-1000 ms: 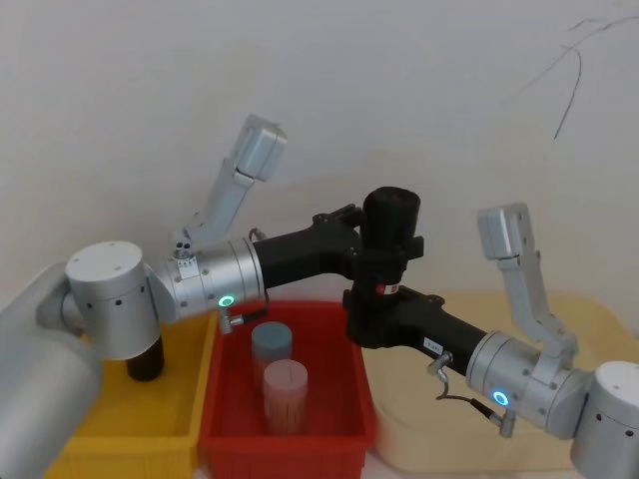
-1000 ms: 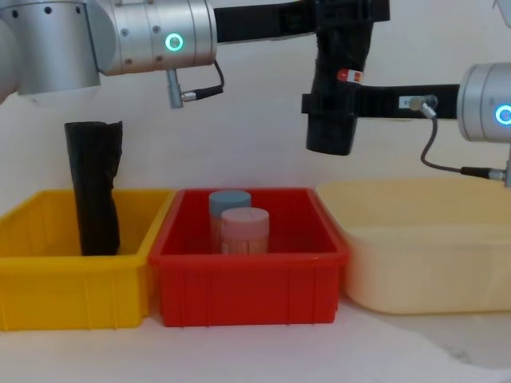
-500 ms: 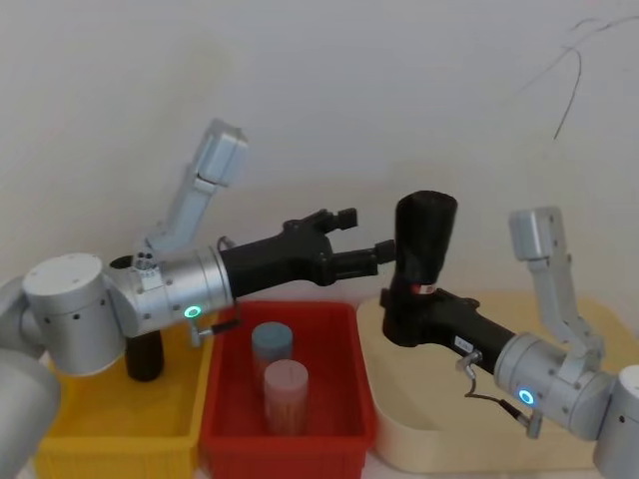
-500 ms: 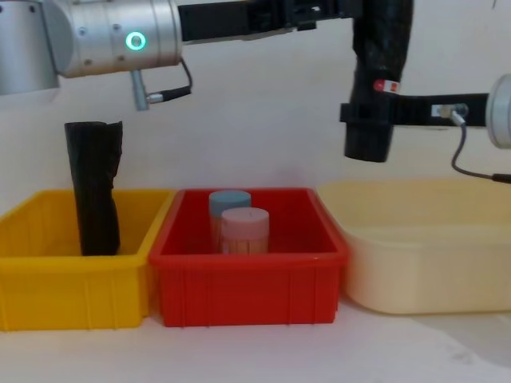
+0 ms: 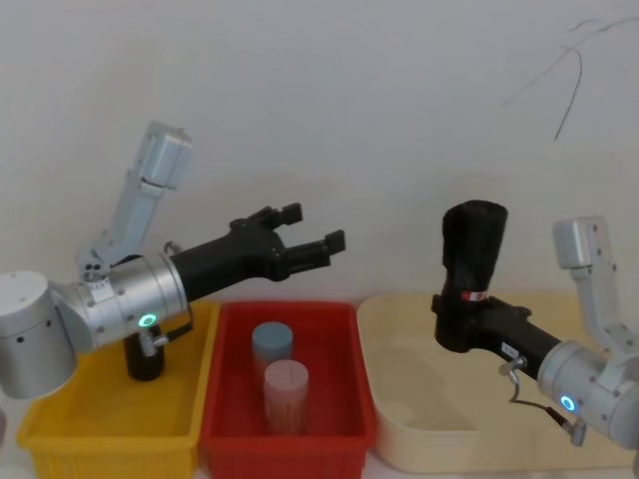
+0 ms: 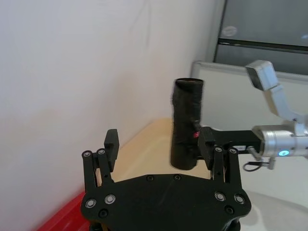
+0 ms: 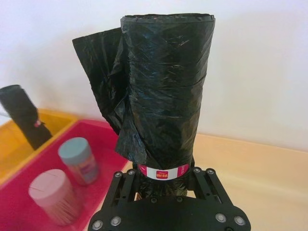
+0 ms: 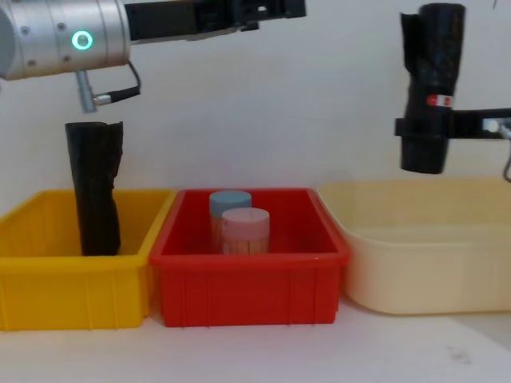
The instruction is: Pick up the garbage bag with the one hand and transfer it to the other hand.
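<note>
The garbage bag (image 5: 473, 249), a black glossy roll with a red-and-white label, stands upright in the air above the cream tub. My right gripper (image 5: 457, 327), the other hand with the blue ring, is shut on its lower end. The right wrist view shows the garbage bag (image 7: 163, 86) rising between the fingers of that gripper (image 7: 162, 176). My left gripper (image 5: 315, 228), the one hand with the cyan ring, hangs open and empty over the red bin, well left of the bag. In the chest view the bag (image 8: 433, 72) is at the upper right and the left gripper (image 8: 271, 8) at the top.
Another black roll (image 8: 94, 187) stands in the yellow bin (image 8: 72, 295) at the left. The red bin (image 8: 247, 299) in the middle holds a blue-topped canister (image 8: 230, 201) and a pink one (image 8: 244, 227). The cream tub (image 8: 423, 279) is at the right. A white wall stands behind.
The left gripper let go of the bag, opened and drew back to the left. The right gripper carried the bag rightward, from above the red bin to above the cream tub.
</note>
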